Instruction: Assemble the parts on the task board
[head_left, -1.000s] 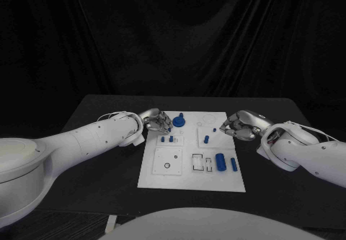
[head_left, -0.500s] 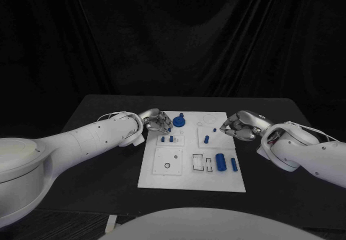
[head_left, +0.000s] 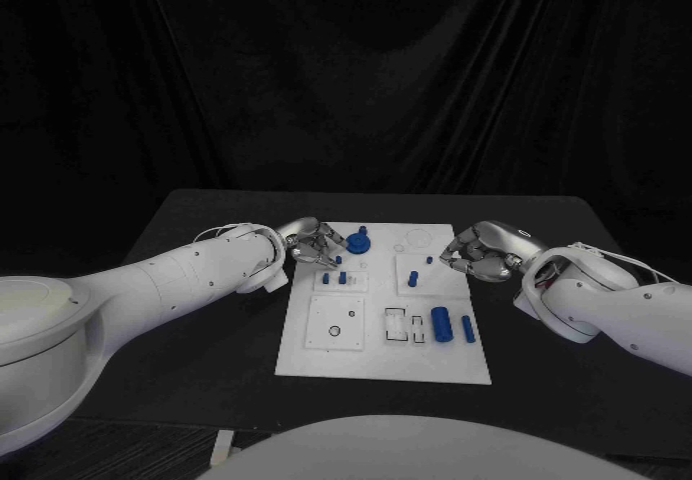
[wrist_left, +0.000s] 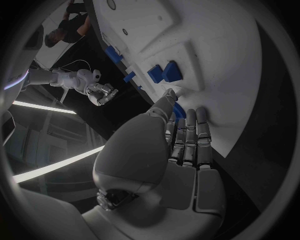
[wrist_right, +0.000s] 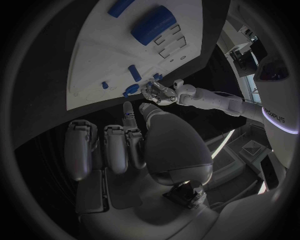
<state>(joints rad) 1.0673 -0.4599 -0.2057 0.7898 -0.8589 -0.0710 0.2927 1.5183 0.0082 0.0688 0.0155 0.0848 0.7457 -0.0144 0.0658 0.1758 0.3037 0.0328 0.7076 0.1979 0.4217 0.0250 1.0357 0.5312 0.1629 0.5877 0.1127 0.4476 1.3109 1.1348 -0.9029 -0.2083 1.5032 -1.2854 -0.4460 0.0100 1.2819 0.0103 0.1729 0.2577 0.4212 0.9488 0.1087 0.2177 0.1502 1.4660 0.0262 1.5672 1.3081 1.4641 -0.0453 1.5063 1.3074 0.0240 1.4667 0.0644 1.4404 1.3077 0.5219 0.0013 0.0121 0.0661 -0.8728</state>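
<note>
The white task board (head_left: 378, 352) lies in the middle of the table. My left hand (head_left: 312, 244) sits at the board's far left corner, beside a round blue part (head_left: 358, 241). In the left wrist view its thumb and fingers (wrist_left: 187, 135) are beside a small blue part (wrist_left: 179, 111) at the board's edge (wrist_left: 237, 100). My right hand (head_left: 480, 252) hovers at the board's right edge with its fingers (wrist_right: 106, 147) curled in and nothing seen in them. Blue pegs (head_left: 335, 279) stand in a small plate, two more (head_left: 414, 279) to their right. A thick blue cylinder (head_left: 441, 324) lies near the right edge.
The black table (head_left: 188, 300) runs beyond the board on both sides. A thin blue bar (head_left: 467, 328) lies beside the cylinder. Open slots (head_left: 395, 322) and a square plate with a hole (head_left: 336, 328) take up the board's near half.
My left hand has opened a little beside the round blue part, and a small blue part now shows at its fingertips. The right hand has stayed still.
</note>
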